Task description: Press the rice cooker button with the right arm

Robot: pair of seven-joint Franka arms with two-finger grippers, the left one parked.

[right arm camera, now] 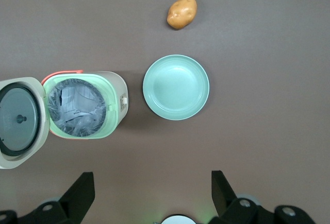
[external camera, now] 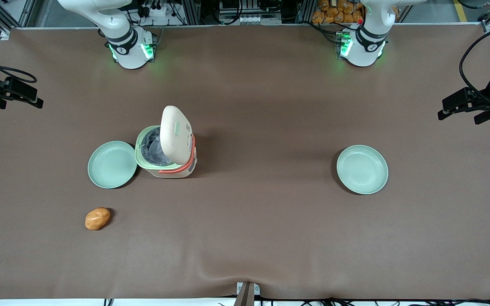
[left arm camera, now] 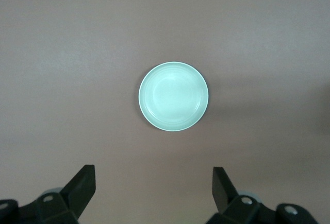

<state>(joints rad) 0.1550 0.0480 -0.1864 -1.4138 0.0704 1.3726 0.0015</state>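
The rice cooker (external camera: 167, 148) stands on the brown table with its cream lid (external camera: 176, 134) swung up and open. The dark inner pot (external camera: 155, 147) and the pale green rim show. The button (external camera: 177, 128) is a small pale green pad on the lid's outer face. In the right wrist view I look down on the cooker (right arm camera: 85, 105) and the lid's grey inner side (right arm camera: 19, 121); the button is hidden there. The right arm's gripper (right arm camera: 153, 195) is open and empty, high above the table. It is at the left edge of the front view, which also shows the right arm's base (external camera: 129, 46).
A pale green plate (external camera: 112, 164) (right arm camera: 176, 86) lies beside the cooker toward the working arm's end. A brown potato (external camera: 97, 218) (right arm camera: 182, 12) lies nearer the front camera. A second green plate (external camera: 362, 169) (left arm camera: 174, 96) lies toward the parked arm's end.
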